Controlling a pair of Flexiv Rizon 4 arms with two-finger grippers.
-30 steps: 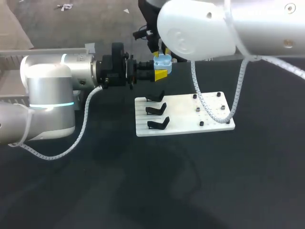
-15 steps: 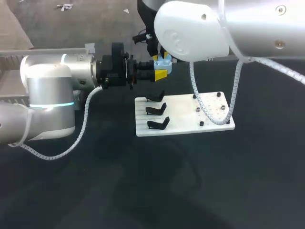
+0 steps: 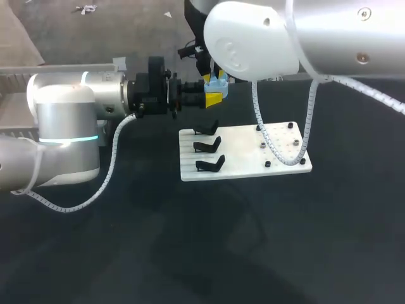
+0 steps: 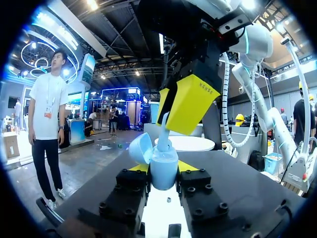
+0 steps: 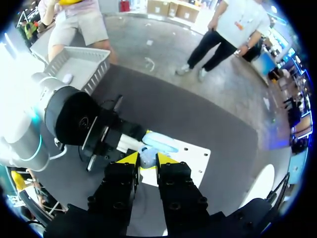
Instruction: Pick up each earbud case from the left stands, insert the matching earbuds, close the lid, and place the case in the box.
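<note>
The left jaws are clamped on the pale blue earbud case. In the head view the right jaws directly above it are mostly hidden behind the big white joint of the right arm. The left arm comes in level and holds the case in the air beyond the white board. The board's three black stands show no case on them.

In the left wrist view the case sits between the left yellow tips, touched from both sides. Its lid is swung open to one side. Just ahead and above, the right arm's yellow tips are pinched on a pale earbud whose lower end meets the mouth of the case. I cannot tell whether it is seated.

In the right wrist view the right jaws stand close together, with the earbud gripped between their tips. The case is just ahead of them. The grey box lies well beyond, past the left arm.

The step in hand looks like inserting an earbud. The next move probably calls for a gentle push straight along the socket, then letting go. Working room is tight, since the two sets of jaws nearly meet over the dark matte table, so any sideways drift risks knocking the open lid.
</note>
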